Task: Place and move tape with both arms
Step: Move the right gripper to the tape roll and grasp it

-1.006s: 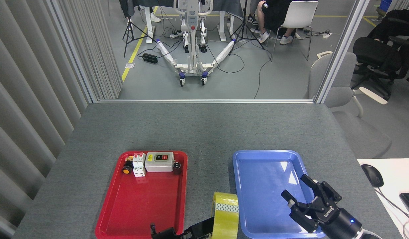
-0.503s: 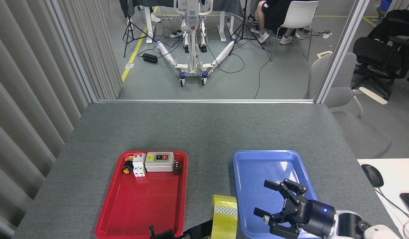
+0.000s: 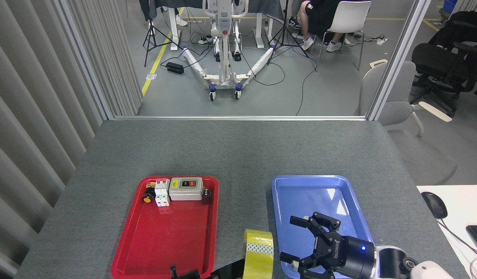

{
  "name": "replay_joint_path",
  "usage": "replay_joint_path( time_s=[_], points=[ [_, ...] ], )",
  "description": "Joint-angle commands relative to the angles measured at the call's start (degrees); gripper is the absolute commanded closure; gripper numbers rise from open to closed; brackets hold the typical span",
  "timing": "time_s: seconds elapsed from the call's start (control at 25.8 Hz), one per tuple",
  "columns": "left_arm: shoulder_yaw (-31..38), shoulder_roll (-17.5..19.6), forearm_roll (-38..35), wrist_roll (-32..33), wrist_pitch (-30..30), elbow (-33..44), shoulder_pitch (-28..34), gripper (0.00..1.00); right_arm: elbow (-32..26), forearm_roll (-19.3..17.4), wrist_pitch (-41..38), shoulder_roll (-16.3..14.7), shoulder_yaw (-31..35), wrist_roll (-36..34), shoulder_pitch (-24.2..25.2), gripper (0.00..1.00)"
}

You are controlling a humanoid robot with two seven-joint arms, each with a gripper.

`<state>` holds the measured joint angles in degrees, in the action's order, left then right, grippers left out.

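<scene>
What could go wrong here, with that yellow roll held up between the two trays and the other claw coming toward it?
The tape stands on edge in the left gripper, whose grip is mostly out of view, so a nudge might knock it loose. The right gripper, open above the blue tray, could bump the roll's side instead of closing around it. A dropped roll might roll off the table or into the red tray.

Worktop [image 3: 238, 155]: grey cloth-like cover, matt, finely rough. Red tray [image 3: 164, 240] and blue tray [image 3: 300, 190]: smooth glossy plastic. Tape [image 3: 257, 254]: translucent yellow film, shiny.
</scene>
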<state>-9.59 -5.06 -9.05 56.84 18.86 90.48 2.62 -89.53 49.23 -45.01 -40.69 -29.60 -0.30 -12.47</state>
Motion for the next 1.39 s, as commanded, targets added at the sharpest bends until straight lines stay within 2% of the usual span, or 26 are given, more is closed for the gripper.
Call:
replay_joint_path(
  time_s=[0.0, 0.08, 0.15, 0.31, 0.54, 0.66, 0.81, 1.01, 1.08, 1.12, 1.2, 1.24, 1.28, 1.35],
  points=[
    [0.1, 0.1, 0.0, -0.1, 0.0, 0.0, -0.1, 1.0, 0.1, -0.1, 0.0, 2.6, -0.1, 1.6, -0.2, 0.03],
    [0.1, 0.1, 0.0, -0.1, 0.4, -0.1, -0.1, 1.0, 0.9, 0.0, 0.0, 5.1, -0.1, 3.6, -0.3, 0.06],
    [0.1, 0.2, 0.0, 0.0, 0.9, -0.1, -0.1, 1.0, 1.7, 0.1, 0.0, 7.2, -0.1, 5.3, -0.3, 0.14],
    [0.1, 0.4, 0.0, -0.1, 1.0, -0.1, -0.1, 1.0, 2.3, 0.3, 0.0, 9.1, -0.2, 5.7, -1.1, 0.29],
    [0.2, 0.4, 0.0, -0.1, 1.4, -0.7, -0.1, 1.0, 3.2, 0.5, 0.0, 10.2, -0.6, 5.7, -2.2, 0.47],
    [0.6, 0.5, 0.0, -0.1, 1.4, -1.0, -0.2, 1.0, 3.2, 0.6, 0.0, 10.3, -0.6, 6.4, -2.2, 0.52],
    [1.2, 0.6, 0.0, -0.1, 1.6, -1.4, -0.2, 1.0, 3.2, 0.6, 0.0, 10.5, -1.2, 6.4, -2.2, 0.65],
    [1.8, 0.8, 0.0, -0.1, 2.7, -2.2, -0.3, 1.0, 3.2, 0.6, 0.0, 10.3, -1.9, 6.4, -2.1, 0.75],
    [2.3, 0.8, 0.0, -0.1, 3.1, -2.9, -0.4, 1.0, 3.2, 0.6, 0.0, 10.3, -1.9, 6.4, -1.9, 0.76],
    [2.3, 0.8, 0.0, -0.1, 3.6, -3.3, -0.7, 0.97, 3.2, 0.6, 0.0, 10.2, -1.9, 6.4, -1.9, 0.77],
    [2.3, 0.8, -0.1, -0.1, 4.7, -4.5, -1.1, 0.68, 3.2, 0.6, 0.0, 10.2, -1.9, 6.4, -1.9, 0.76],
    [2.5, 0.8, -0.1, -0.1, 5.7, -5.3, -1.3, 0.16, 3.2, 0.6, 0.0, 10.2, -1.9, 6.4, -1.9, 0.76],
    [2.8, 0.8, 0.0, -0.1, 7.2, -6.2, -1.4, 0.03, 3.2, 0.6, 0.0, 10.2, -1.9, 6.4, -1.9, 0.76],
    [3.9, 0.9, 0.0, 0.0, 10.5, -7.5, -1.7, 0.0, 3.2, 0.6, 0.0, 10.2, -1.9, 6.4, -1.8, 0.76]
  ],
)
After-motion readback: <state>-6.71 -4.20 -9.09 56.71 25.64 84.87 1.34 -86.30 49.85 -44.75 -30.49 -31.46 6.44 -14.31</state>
